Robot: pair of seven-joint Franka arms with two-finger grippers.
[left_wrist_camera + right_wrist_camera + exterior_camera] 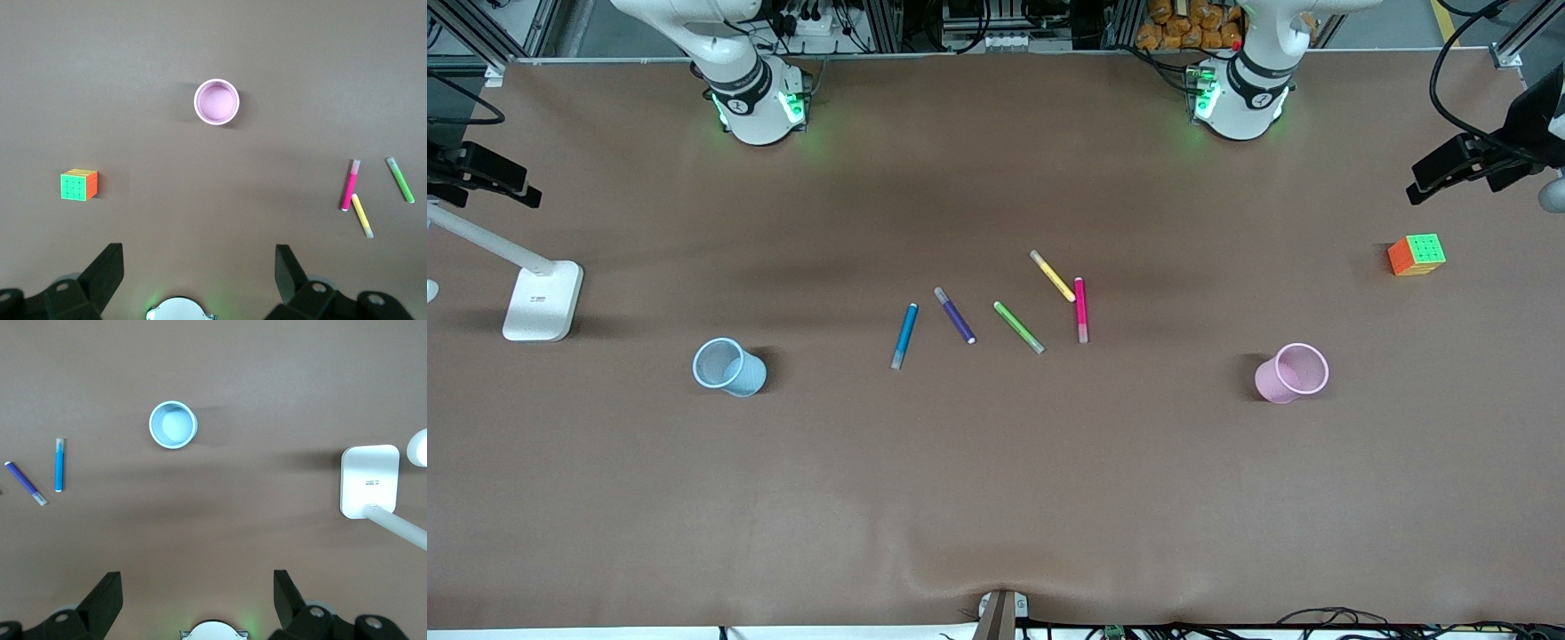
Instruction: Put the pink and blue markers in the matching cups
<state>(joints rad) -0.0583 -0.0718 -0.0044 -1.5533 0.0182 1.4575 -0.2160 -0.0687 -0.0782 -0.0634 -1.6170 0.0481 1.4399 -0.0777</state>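
Note:
The blue marker (904, 335) and the pink marker (1080, 309) lie flat mid-table among other markers. The pale blue cup (729, 366) stands upright toward the right arm's end. The pale pink cup (1292, 372) stands upright toward the left arm's end. Both cups look empty. My left gripper (199, 267) is open and empty, high over the table near its base, with the pink cup (216, 102) and pink marker (350, 185) in its view. My right gripper (197, 590) is open and empty, high near its base, with the blue cup (173, 424) and blue marker (59, 465) in its view.
A purple marker (954, 315), a green marker (1018, 326) and a yellow marker (1052, 276) lie between the blue and pink ones; the yellow one's tip is close to the pink marker. A colour cube (1416, 254) sits at the left arm's end. A white lamp base (543, 300) sits at the right arm's end.

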